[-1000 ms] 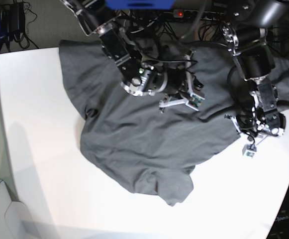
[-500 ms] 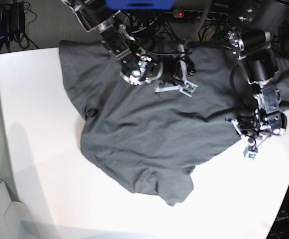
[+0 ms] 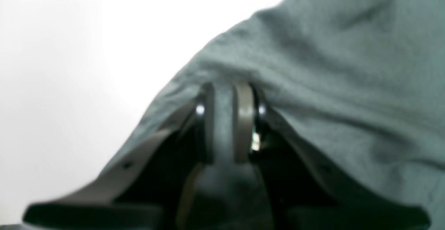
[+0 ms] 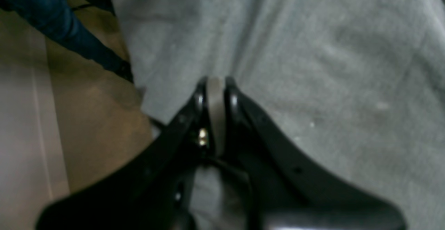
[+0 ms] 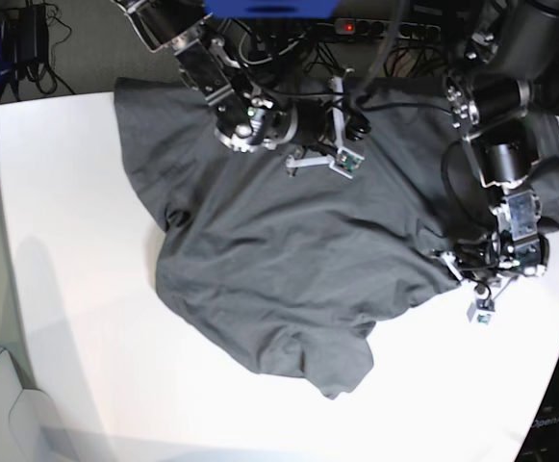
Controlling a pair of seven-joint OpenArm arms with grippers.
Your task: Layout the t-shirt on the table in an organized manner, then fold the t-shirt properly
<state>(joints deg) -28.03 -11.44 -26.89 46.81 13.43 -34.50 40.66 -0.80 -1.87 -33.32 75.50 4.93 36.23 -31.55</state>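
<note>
Both pincers clamped on a rumpled t-shirt spread over the white tabletop.
The tabletop (image 5: 77, 289) carries the charcoal t-shirt (image 5: 289, 269), lying wrinkled across its middle; the right pincer (image 4: 215, 94), at the shirt's far edge, is pinched together on cloth, and the left pincer (image 3: 227, 97) grips a fold at the near-right hem.

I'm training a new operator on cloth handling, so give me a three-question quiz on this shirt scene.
1. True or false: the dark charcoal-grey cloth t-shirt lies neatly folded on the white matte table.
2. The left gripper pinches: A) the shirt's edge, B) a cable, C) nothing?
3. Fill in: the right gripper is ____ on the shirt cloth.

Key: 1 false, spread out and wrinkled; 2 A; 3 shut.
</note>
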